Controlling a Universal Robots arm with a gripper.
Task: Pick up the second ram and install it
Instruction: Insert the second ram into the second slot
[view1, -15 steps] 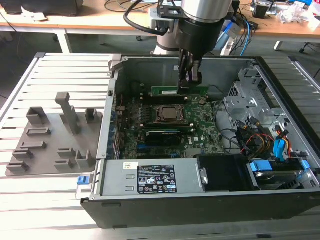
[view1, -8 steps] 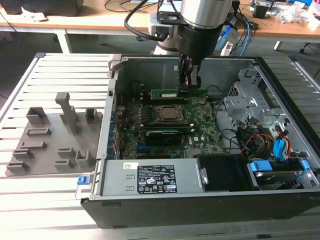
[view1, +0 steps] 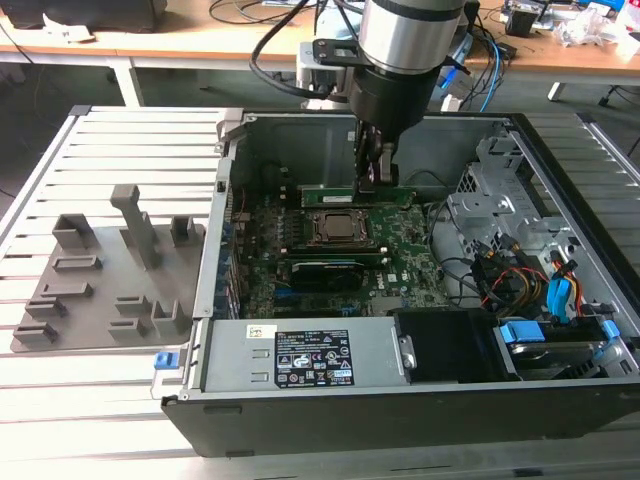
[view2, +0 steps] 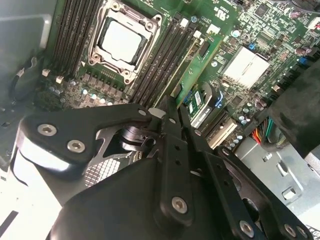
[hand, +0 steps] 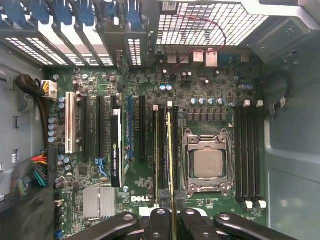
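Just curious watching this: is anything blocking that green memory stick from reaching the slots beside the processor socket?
Nothing visible. The end effector holds the second ram edge-on over the slots beside the socket.

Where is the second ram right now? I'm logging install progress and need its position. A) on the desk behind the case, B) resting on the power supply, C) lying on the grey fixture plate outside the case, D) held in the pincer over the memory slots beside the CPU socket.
D: in the exterior view the pincer grips the second ram inside the computer case, above the slots next to the CPU socket.
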